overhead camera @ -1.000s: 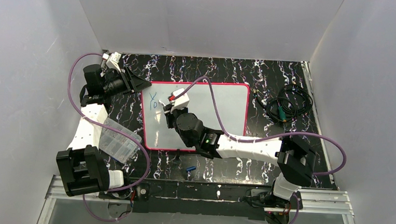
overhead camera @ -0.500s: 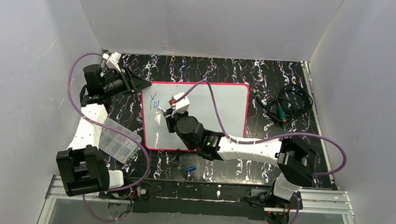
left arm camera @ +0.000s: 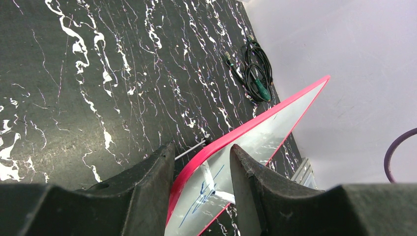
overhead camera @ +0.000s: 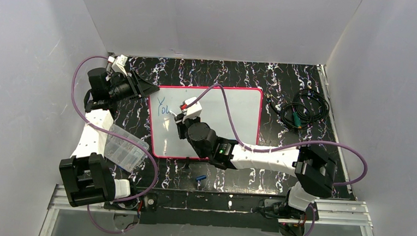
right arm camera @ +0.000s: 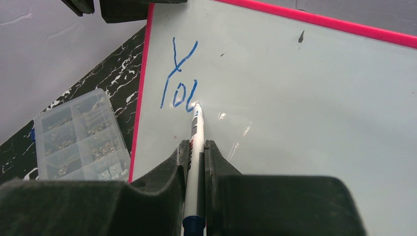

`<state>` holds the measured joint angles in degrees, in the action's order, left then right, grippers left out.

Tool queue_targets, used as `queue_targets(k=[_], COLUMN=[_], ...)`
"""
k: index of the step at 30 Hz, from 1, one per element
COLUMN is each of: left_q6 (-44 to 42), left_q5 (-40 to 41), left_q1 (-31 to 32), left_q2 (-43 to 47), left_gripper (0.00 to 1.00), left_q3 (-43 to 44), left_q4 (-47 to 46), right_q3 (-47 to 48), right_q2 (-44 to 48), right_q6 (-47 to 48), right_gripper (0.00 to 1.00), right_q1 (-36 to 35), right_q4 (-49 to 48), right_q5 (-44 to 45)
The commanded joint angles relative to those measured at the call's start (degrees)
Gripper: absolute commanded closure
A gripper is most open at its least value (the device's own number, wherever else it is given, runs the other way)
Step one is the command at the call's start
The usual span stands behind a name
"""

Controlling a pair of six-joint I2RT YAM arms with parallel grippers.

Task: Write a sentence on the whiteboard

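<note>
top view: the whiteboard (overhead camera: 234,114) lies mid table (overhead camera: 285,79). the left gripper (overhead camera: 148,87) is at its far left corner, the right gripper (overhead camera: 180,116) over its left part.
left wrist view: the fingers (left arm camera: 147,182) pinch the board's pink edge.
right wrist view: the fingers (right arm camera: 172,172) squeeze a white pen (right arm camera: 196,142), its tip touching the sentence (right arm camera: 179,86), a few blue letters.

A black table top (overhead camera: 285,79) veined with white marbling fills the enclosure. A plain pale grey back wall (overhead camera: 218,20), left wall (overhead camera: 29,58) and right wall (overhead camera: 394,80) close it in on three sides. An aluminium rail (overhead camera: 348,211) runs along the table's near edge. The light is soft and even
</note>
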<state>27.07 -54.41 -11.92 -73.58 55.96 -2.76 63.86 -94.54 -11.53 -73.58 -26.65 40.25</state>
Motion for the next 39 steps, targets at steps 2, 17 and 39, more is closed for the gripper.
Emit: queue_targets(k=[2, 17, 39], left_q6=[-0.04, -0.09, -0.12], left_q5=[-2.36, -2.36, -2.36], left_q1=[0.25, 0.30, 0.25], left_q2=[2.04, 2.21, 2.25], left_gripper=[0.57, 0.57, 0.57], left_q3=[-0.07, -0.07, -0.12], left_q4=[0.28, 0.28, 0.30], right_q3=[2.00, 2.24, -1.96], right_q2=[1.04, 0.66, 2.31], right_q6=[2.94, 3.83, -0.69], right_gripper=[0.99, 0.99, 0.99], right_q1=[0.63, 0.72, 0.63], right_q4=[-2.35, -3.49, 2.02], right_q5=[4.30, 5.13, 2.51])
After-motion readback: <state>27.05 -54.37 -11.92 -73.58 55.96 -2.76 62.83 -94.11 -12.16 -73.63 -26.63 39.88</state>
